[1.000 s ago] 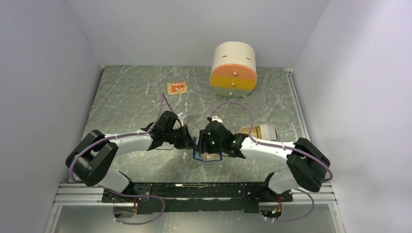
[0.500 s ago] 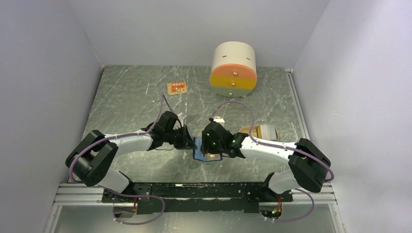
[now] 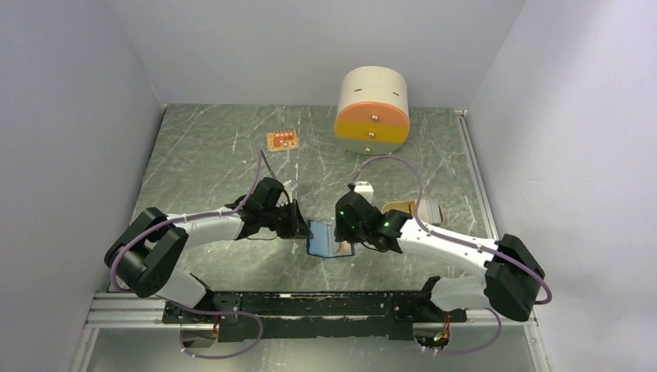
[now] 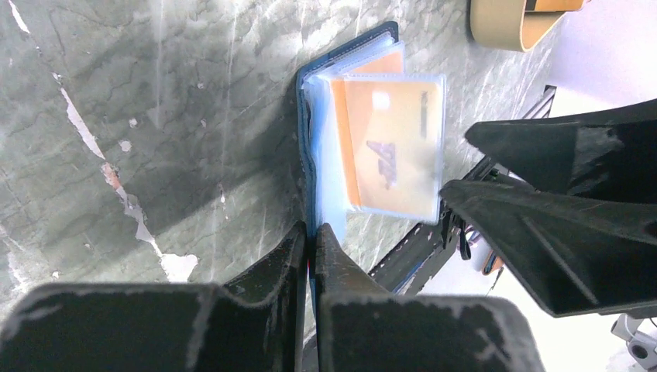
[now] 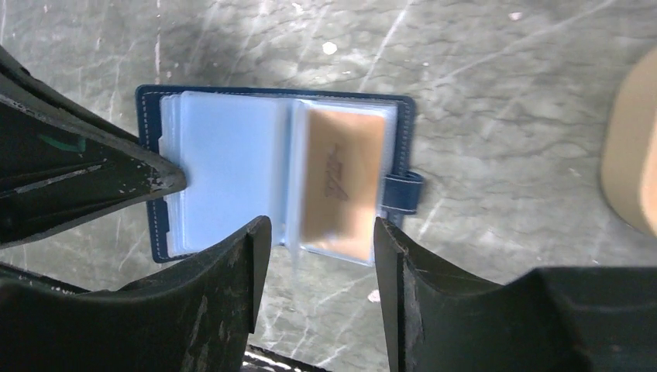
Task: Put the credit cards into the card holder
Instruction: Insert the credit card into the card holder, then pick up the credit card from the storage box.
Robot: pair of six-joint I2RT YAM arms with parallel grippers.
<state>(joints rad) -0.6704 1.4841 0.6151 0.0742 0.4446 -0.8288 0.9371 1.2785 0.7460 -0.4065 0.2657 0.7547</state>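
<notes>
The card holder point(image 3: 319, 237) lies open on the table, navy outside, pale blue sleeves inside point(image 5: 225, 167). A tan credit card point(image 5: 341, 182) sits inside a clear sleeve on the snap side, also seen from the left wrist point(image 4: 391, 147). My left gripper point(image 4: 310, 236) is shut on the holder's edge point(image 3: 304, 229). My right gripper point(image 5: 321, 232) hovers open just above the holder's near edge point(image 3: 339, 236), holding nothing. A beige tray lies to the right of the holder.
A cream-and-orange round drawer unit point(image 3: 372, 108) stands at the back. A small orange tag point(image 3: 283, 140) lies at the back left. The beige tray shows at the edge of both wrist views point(image 4: 511, 19) point(image 5: 631, 163). Grey walls enclose the table.
My right arm has drawn back to the right off the holder, uncovering its open sleeves. The tan card stays in the sleeve. The left arm has held still.
</notes>
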